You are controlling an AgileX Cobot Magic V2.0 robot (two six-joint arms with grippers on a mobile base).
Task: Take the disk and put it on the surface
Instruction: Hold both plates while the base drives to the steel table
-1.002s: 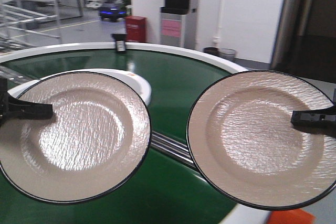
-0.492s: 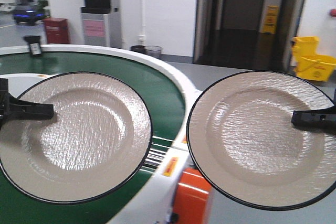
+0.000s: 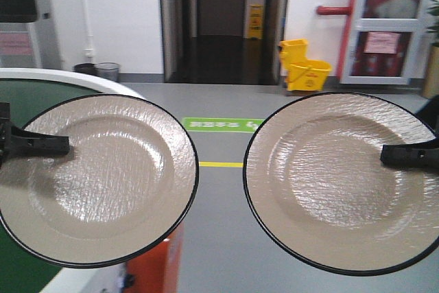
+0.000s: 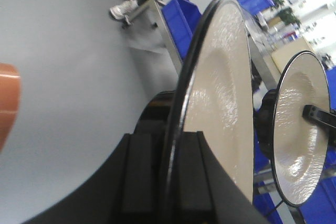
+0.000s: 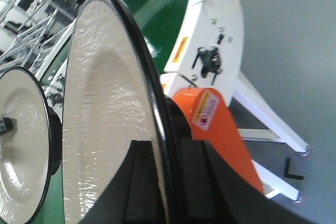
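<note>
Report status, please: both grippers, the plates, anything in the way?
Left gripper shut on left plate rim. Right gripper shut on right plate rim. Plates apart, above grey floor; placing surface not in view. Conveyor under left plate only.

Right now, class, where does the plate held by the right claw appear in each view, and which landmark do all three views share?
Front view: the right plate fills the picture's right half, the right claw pinching its right rim.
Left wrist view: small, at the right edge, beyond the left plate.
Right wrist view: large, edge-on, centre-left, rim in the claw.
Shared landmark: the left plate, seen in all three.
</note>
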